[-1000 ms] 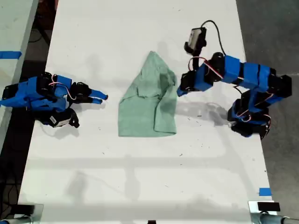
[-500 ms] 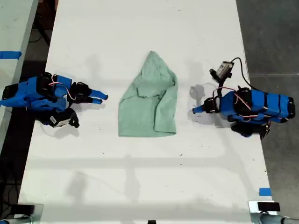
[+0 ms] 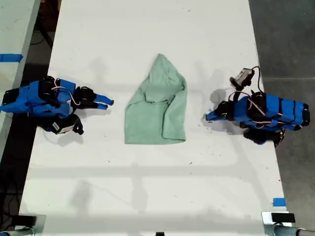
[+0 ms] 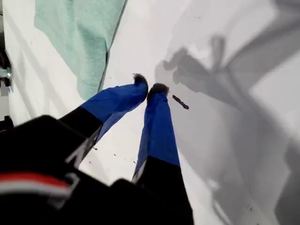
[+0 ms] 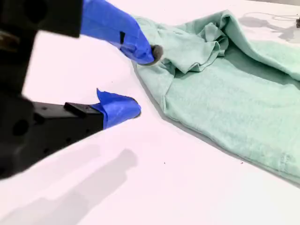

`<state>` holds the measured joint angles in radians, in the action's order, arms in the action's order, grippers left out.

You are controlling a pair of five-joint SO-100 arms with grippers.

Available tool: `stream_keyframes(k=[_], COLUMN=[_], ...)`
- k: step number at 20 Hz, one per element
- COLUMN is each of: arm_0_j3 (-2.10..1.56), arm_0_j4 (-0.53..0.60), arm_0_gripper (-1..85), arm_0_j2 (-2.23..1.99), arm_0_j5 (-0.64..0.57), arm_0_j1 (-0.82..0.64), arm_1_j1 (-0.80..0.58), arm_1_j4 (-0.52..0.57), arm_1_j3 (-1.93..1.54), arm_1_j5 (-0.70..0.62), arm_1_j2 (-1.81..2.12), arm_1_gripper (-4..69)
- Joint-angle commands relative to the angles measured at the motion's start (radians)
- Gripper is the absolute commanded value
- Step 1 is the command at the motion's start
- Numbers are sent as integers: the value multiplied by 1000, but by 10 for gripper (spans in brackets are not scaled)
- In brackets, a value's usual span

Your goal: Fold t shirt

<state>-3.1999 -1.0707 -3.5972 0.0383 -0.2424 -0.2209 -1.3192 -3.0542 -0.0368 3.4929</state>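
The pale green t shirt [image 3: 157,105] lies partly folded in the middle of the white table [image 3: 147,187], its point toward the exterior view's top and its straight hem toward the bottom. My first gripper [image 3: 208,117] rests low on the table at the exterior view's right, a short gap from the shirt's edge. It is shut and empty in the first wrist view [image 4: 150,87], with the t shirt [image 4: 79,42] off beyond it. My second gripper [image 3: 106,103] lies at the exterior view's left. It stands open [image 5: 143,82] just short of the bunched t shirt [image 5: 225,79].
Blue tape marks sit at the exterior view's left edge [image 3: 10,57] and near its bottom right corner [image 3: 279,202]. Dark floor borders the table on the exterior view's right. A small dark speck [image 4: 180,102] lies on the table by my first gripper.
My first gripper has drawn back from the shirt's upper edge toward the exterior view's right and come down onto the table. The shirt and my second arm have stayed put.
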Motion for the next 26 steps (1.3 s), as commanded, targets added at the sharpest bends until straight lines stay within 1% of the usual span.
stream_keyframes(k=[1, 26], arm_0_j3=[-9, -9], arm_0_j4=[9, 9], arm_0_gripper=[147, 147], arm_0_j2=[-6, -6], arm_0_j5=[-3, -3], arm_0_j1=[8, 8], arm_1_j1=[-9, -3], arm_1_j4=[-2, -2], arm_1_j3=[-58, -58], arm_1_j5=[6, -8], arm_1_j2=[17, 17], arm_1_gripper=[29, 12])
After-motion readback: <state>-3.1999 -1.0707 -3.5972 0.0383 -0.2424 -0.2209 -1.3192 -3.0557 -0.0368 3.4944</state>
